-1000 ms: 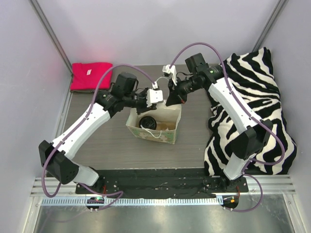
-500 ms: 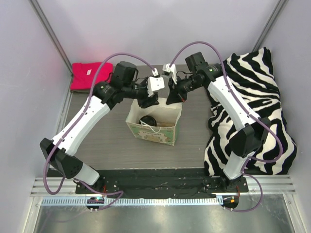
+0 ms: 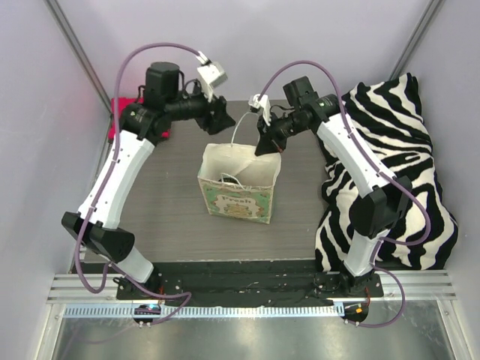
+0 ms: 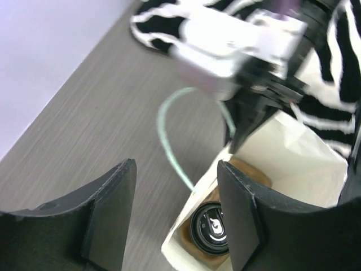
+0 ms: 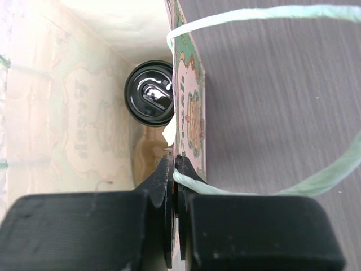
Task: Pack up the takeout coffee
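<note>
Half a second ago the left hand point(image 3: 221, 120) was at the far rim of the bag point(image 3: 238, 201). It has since pulled away upward and back, and hangs above and behind the bag's far-left corner with its fingers point(image 4: 113, 214) wide apart and nothing between them. The bag has changed too. It leaned with its mouth open toward the overhead camera, and now it stands more upright in the middle of the worktop with its printed front facing the near edge. One pale green handle point(image 3: 238, 131) loops up from the far rim.

The right hand point(image 3: 265, 146) has stayed at the far-right corner of the bag's mouth. Its fingers are pressed together on the paper wall, right where the handle string joins it.

The takeout coffee point(image 5: 149, 93) stands on the floor of the bag with its black lid point(image 4: 211, 226) on and facing up. It is to the left of the right hand and well apart from the left hand. The zebra-striped cloth point(image 3: 397, 150) lies along the right edge of the worktop.
</note>
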### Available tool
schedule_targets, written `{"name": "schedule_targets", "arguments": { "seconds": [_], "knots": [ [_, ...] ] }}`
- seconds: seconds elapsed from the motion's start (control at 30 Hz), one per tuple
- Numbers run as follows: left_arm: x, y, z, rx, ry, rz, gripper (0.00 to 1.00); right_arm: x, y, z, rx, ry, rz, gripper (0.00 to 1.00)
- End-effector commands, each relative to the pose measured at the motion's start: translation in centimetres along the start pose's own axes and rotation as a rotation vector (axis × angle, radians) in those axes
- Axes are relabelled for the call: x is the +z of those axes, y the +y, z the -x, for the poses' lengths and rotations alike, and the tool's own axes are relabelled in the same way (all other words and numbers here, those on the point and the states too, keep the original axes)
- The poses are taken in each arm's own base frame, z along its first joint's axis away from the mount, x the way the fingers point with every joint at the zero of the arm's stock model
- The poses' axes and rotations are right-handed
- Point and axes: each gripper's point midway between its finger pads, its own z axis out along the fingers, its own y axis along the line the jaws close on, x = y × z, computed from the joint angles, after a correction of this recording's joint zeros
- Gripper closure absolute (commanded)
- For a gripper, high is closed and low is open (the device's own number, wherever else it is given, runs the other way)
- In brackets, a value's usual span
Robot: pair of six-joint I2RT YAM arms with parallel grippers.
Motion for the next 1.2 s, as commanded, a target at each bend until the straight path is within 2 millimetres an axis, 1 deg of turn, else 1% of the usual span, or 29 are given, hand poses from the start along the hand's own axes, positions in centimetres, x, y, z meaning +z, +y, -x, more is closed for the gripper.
{"name": "schedule_targets", "arguments": {
  "seconds": [0.0, 0.03, 0.07, 0.1, 0.13, 0.17, 0.23, 0.3, 0.33, 0.37, 0.4, 0.43, 0.47, 0.5, 0.53, 0.57, 0.6, 0.63, 0.67, 0.7, 0.73, 0.8, 0.87, 0.93, 1.03, 1.07, 1.13, 1.17],
  "knots": [
    [-1.8, 3.0, 2.0, -0.234, -0.074, 0.079, 0.35, -0.6, -2.1, 2.2, -0.088, -0.046, -0.072, 0.97],
    [-2.5, 4.4, 1.8, -0.281, -0.083, 0.117, 0.34, -0.5, -2.5, 2.2, -0.092, -0.042, -0.084, 0.97],
    [-2.7, 4.9, 1.4, -0.306, -0.081, 0.130, 0.34, -0.6, -2.9, 2.6, -0.104, -0.053, -0.097, 0.97],
    [-3.0, 5.5, 1.1, -0.344, -0.079, 0.147, 0.33, -0.5, -3.4, 2.6, -0.101, -0.052, -0.113, 0.98],
    [-3.5, 6.4, 0.2, -0.376, -0.065, 0.177, 0.33, -0.3, -4.0, 2.5, -0.064, -0.050, -0.127, 0.99],
    [-3.7, 6.8, -0.3, -0.395, -0.058, 0.190, 0.33, -0.4, -4.9, 2.9, -0.059, -0.058, -0.167, 0.99],
    [-4.4, 7.5, -1.5, -0.430, -0.044, 0.220, 0.33, -0.3, -6.2, 2.8, 0.019, -0.068, -0.193, 0.99],
    [-4.8, 7.9, -2.3, -0.437, -0.030, 0.247, 0.32, -0.7, -7.1, 3.6, 0.057, -0.100, -0.220, 0.99],
    [-4.8, 8.1, -3.2, -0.443, -0.014, 0.262, 0.32, -0.9, -7.7, 3.6, 0.083, -0.110, -0.240, 0.99],
    [-5.2, 8.5, -3.6, -0.440, -0.008, 0.298, 0.32, -1.1, -8.3, 4.2, 0.139, -0.144, -0.271, 0.99],
    [-5.1, 8.8, -4.4, -0.449, 0.010, 0.320, 0.32, -1.4, -9.1, 4.3, 0.164, -0.151, -0.317, 0.99],
    [-5.3, 9.1, -4.9, -0.453, 0.024, 0.346, 0.32, -1.6, -9.5, 4.1, 0.201, -0.160, -0.336, 0.99],
    [-5.5, 9.5, -5.4, -0.457, 0.036, 0.373, 0.32, -2.1, -9.8, 5.1, 0.235, -0.208, -0.363, 0.99],
    [-5.5, 9.7, -5.9, -0.461, 0.049, 0.380, 0.33, -2.7, -10.1, 5.3, 0.266, -0.226, -0.401, 0.99],
    [-5.5, 9.8, -6.3, -0.468, 0.060, 0.389, 0.33, -2.5, -10.3, 4.8, 0.300, -0.231, -0.414, 0.99],
    [-5.5, 10.0, -6.6, -0.473, 0.067, 0.396, 0.33, -2.8, -10.6, 5.4, 0.310, -0.263, -0.440, 0.99],
    [-5.5, 10.1, -7.0, -0.479, 0.076, 0.403, 0.33, -3.7, -10.2, 5.9, 0.348, -0.298, -0.462, 0.99],
    [-5.5, 10.2, -7.2, -0.481, 0.079, 0.408, 0.33, -3.2, -10.2, 4.9, 0.382, -0.289, -0.466, 0.99],
    [-5.5, 10.3, -7.3, -0.485, 0.082, 0.414, 0.33, -3.4, -10.2, 5.4, 0.388, -0.322, -0.473, 0.99],
    [-5.3, 10.5, -7.7, -0.489, 0.089, 0.418, 0.32, -3.8, -9.7, 5.7, 0.412, -0.346, -0.477, 0.99],
    [-5.3, 10.5, -7.9, -0.491, 0.095, 0.422, 0.32, -3.3, -9.7, 4.8, 0.437, -0.338, -0.475, 0.99],
    [-5.0, 10.8, -8.5, -0.505, 0.113, 0.431, 0.31, -3.2, -9.7, 4.6, 0.450, -0.349, -0.477, 0.99],
    [-5.0, 11.0, -8.9, -0.513, 0.125, 0.440, 0.30, -2.9, -9.9, 3.6, 0.468, -0.331, -0.496, 0.99],
    [-4.9, 11.1, -9.4, -0.525, 0.141, 0.444, 0.29, -3.0, -9.9, 3.5, 0.472, -0.332, -0.505, 0.99],
    [-5.0, 11.4, -9.9, -0.538, 0.150, 0.458, 0.27, -3.2, -9.3, 3.9, 0.463, -0.345, -0.485, 0.86],
    [-5.0, 11.4, -10.1, -0.543, 0.154, 0.460, 0.27, -3.2, -9.1, 3.9, 0.461, -0.346, -0.475, 0.79],
    [-5.0, 11.5, -10.3, -0.556, 0.156, 0.461, 0.26, -3.0, -8.9, 3.5, 0.469, -0.339, -0.471, 0.75],
    [-5.1, 11.6, -10.3, -0.558, 0.155, 0.464, 0.25, -3.1, -8.8, 3.5, 0.465, -0.339, -0.472, 0.68]
  ]
}}
